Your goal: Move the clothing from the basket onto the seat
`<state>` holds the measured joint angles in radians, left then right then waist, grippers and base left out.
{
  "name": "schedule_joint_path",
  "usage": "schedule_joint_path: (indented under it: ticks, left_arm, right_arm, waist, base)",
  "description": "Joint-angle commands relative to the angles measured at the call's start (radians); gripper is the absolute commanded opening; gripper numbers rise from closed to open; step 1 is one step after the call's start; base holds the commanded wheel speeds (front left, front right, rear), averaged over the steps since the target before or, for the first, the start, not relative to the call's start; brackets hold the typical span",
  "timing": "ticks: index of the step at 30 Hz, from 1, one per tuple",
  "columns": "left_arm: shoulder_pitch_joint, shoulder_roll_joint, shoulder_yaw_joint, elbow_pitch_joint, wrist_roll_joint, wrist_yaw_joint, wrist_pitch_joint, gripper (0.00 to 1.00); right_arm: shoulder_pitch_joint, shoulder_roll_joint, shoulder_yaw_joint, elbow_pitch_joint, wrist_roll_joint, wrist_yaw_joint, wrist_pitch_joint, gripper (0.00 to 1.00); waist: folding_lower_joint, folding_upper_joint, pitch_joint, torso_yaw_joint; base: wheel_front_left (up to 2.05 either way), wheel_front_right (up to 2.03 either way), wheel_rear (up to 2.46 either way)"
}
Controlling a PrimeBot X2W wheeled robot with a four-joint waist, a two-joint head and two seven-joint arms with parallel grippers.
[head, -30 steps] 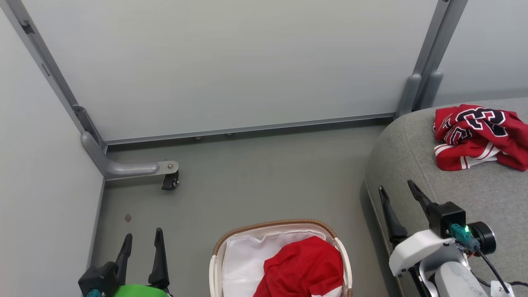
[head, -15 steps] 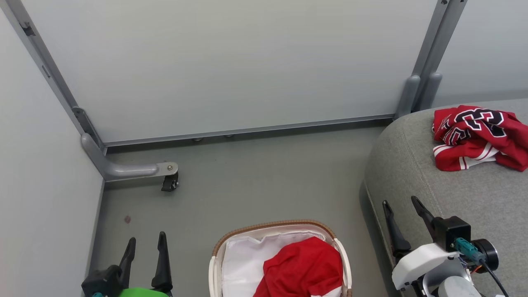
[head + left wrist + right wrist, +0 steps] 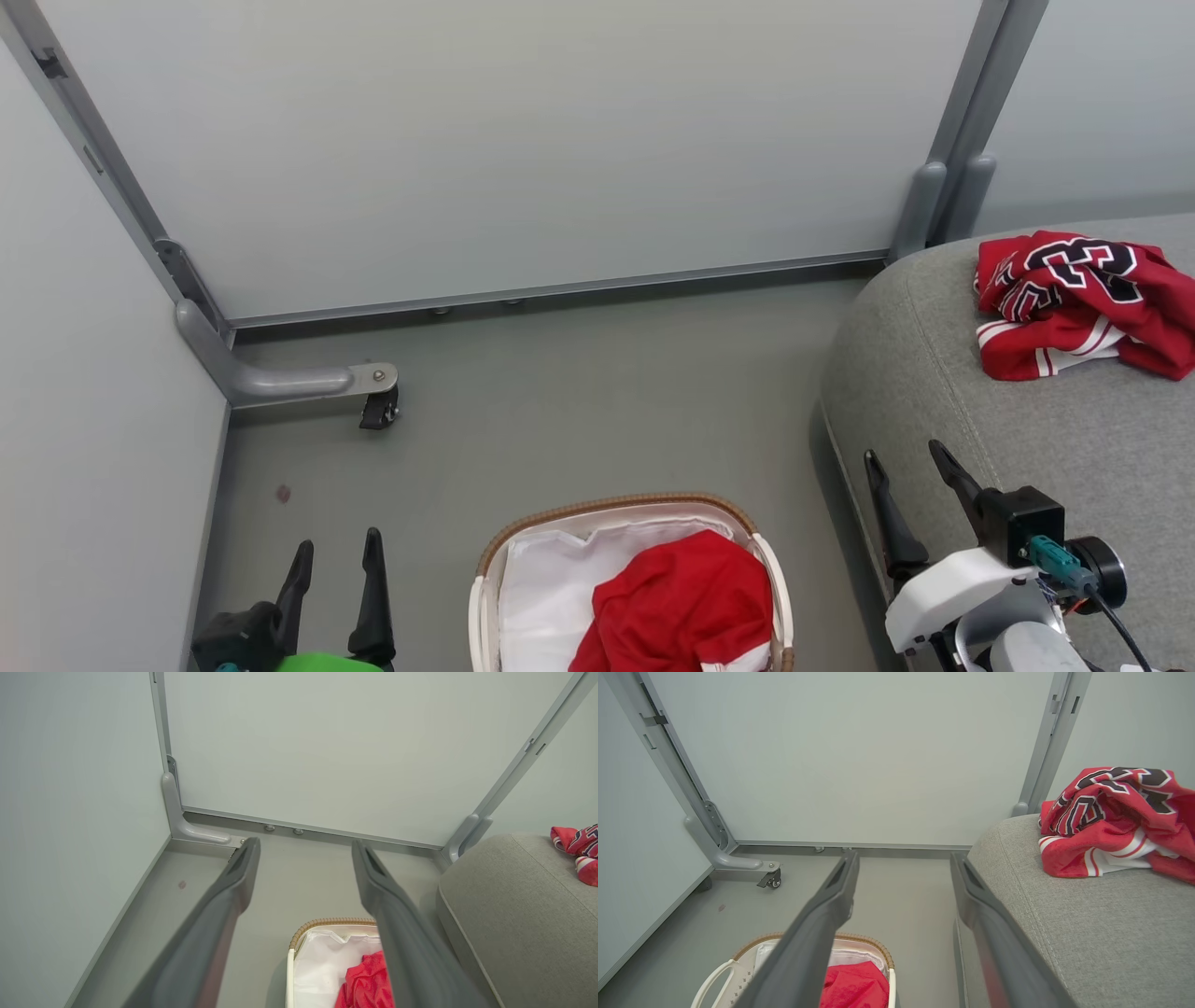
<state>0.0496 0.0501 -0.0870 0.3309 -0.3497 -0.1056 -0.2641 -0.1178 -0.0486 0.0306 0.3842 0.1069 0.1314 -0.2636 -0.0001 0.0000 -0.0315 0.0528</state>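
The numbered red garment lies crumpled on the grey seat, near its back; it also appears as the numbered garment and at the edge as a red garment. A plain red garment fills the right half of the basket on the floor, over the white liner. My right gripper is open and empty above the seat's front corner, right of the basket. Left of the basket, my left gripper is open and empty too.
Grey partition panels close off the back and left. A panel foot with a caster juts onto the floor at the left. Another post stands by the seat's back corner. Open grey floor lies between basket and wall.
My right gripper has barely moved. The left gripper has dropped slightly. The camera has shifted a little; the garments lie as before.
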Motion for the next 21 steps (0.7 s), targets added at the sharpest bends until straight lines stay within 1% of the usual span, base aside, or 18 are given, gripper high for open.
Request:
schedule_joint_path:
  ticks: [1, 8, 15, 21]
  left_arm:
    - [-0.003, 0.001, -0.002, 0.005, -0.004, 0.002, -0.001, 1.00]
    - [-0.064, 0.001, -0.043, 0.050, -0.002, -0.009, -0.001, 1.00]
    - [-0.226, 0.001, -0.149, 0.153, -0.011, -0.018, 0.000, 1.00]
    - [-0.382, 0.002, -0.269, 0.265, -0.035, -0.025, 0.000, 1.00]
  right_arm:
    - [-0.007, -0.003, 0.000, -0.005, 0.005, -0.001, -0.002, 1.00]
    - [-0.026, -0.004, -0.013, -0.024, -0.014, -0.001, -0.002, 1.00]
    - [-0.090, -0.003, -0.062, -0.074, -0.044, -0.001, -0.002, 1.00]
    - [-0.171, -0.003, -0.095, -0.116, -0.056, -0.001, -0.002, 1.00]
  waist:
    - [0.0001, 0.0000, 0.007, -0.004]
    - [0.0001, 0.0000, 0.064, -0.024]
    - [0.0001, 0.0000, 0.225, -0.048]
    - [0.0001, 0.0000, 0.390, -0.100]
  base:
    - [0.00, 0.00, 0.00]
    - [0.00, 0.00, 0.00]
    - [0.00, 0.00, 0.00]
    - [0.00, 0.00, 0.00]
